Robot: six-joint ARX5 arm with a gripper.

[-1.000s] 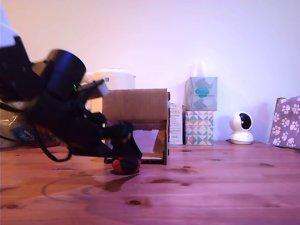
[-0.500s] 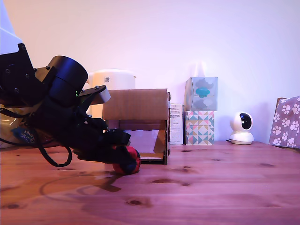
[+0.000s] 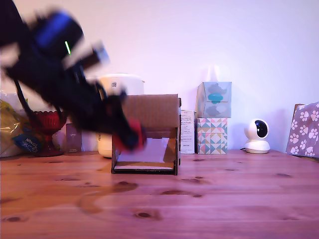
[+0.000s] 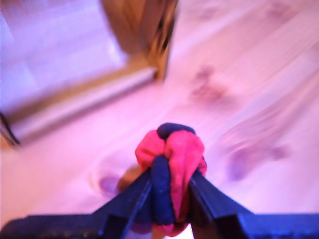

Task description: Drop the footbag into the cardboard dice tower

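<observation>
My gripper (image 4: pixel 169 186) is shut on the footbag (image 4: pixel 172 164), a soft red and navy ball squeezed between the two dark fingers (image 4: pixel 127 199). In the exterior view the arm is motion-blurred and holds the footbag (image 3: pixel 134 135) in the air, in front of the left part of the cardboard dice tower (image 3: pixel 149 112). The tower is a brown box with a plain upper panel and a front opening showing a pale ramp. In the wrist view the tower's corner post (image 4: pixel 149 35) and pale ramp appear beyond the ball, above the wooden table (image 4: pixel 259 99).
Behind the tower stand a white kettle (image 3: pixel 122 84), a red goblet (image 3: pixel 47 124), stacked patterned tissue boxes (image 3: pixel 213 117) and a white round camera (image 3: pixel 256 135). A paw-print cloth (image 3: pixel 304 129) is at the exterior view's right. The wooden table (image 3: pixel 209 199) spreads in front.
The gripper closed on the footbag on the table and has lifted it up, now level with the tower's opening. The arm has swung upward and is blurred.
</observation>
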